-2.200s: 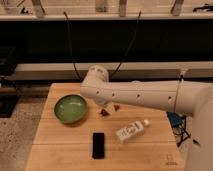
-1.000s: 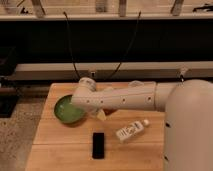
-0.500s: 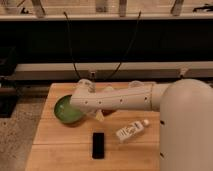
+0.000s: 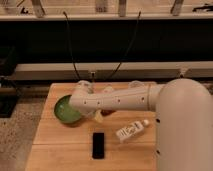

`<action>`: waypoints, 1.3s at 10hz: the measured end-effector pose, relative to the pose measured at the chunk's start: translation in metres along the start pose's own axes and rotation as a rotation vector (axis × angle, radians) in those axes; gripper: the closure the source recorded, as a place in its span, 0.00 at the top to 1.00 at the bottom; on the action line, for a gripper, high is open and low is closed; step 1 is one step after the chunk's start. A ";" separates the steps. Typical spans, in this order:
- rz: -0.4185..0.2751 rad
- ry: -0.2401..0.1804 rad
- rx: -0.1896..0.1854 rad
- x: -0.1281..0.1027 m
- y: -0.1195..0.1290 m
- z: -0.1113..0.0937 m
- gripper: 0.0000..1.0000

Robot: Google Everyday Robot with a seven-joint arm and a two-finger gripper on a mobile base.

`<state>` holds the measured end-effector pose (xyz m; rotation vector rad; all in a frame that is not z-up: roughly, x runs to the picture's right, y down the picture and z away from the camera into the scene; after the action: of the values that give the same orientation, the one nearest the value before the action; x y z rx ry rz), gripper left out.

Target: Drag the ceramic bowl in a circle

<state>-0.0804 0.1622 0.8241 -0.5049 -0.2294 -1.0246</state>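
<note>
The green ceramic bowl [image 4: 64,108] sits on the left part of the wooden table [image 4: 55,142]. Its right side is covered by my white arm [image 4: 125,100], which reaches across the table from the right. My gripper [image 4: 89,114] is at the arm's end, down at the bowl's right rim. It is largely hidden by the wrist, so I cannot see how it meets the bowl.
A black phone [image 4: 98,145] lies flat in front of the bowl, towards the table's front. A white bottle [image 4: 131,130] lies on its side to the right of the phone. A dark shelf with hanging cables [image 4: 70,45] runs behind the table.
The arm has swung left from the table's middle to the bowl's right rim. In the last second it has edged slightly lower; the bowl appears in about the same spot.
</note>
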 end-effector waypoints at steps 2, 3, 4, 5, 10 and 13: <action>-0.025 -0.007 -0.002 -0.002 0.000 0.002 0.71; -0.034 -0.009 -0.002 -0.003 -0.001 0.003 0.66; -0.051 -0.014 -0.002 -0.006 -0.004 0.005 0.58; -0.063 -0.015 0.003 -0.008 -0.008 0.008 0.56; -0.100 -0.024 -0.006 -0.013 -0.005 0.012 0.78; -0.116 -0.029 -0.008 -0.010 0.002 0.011 0.61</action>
<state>-0.0830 0.1763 0.8289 -0.5181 -0.2832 -1.1322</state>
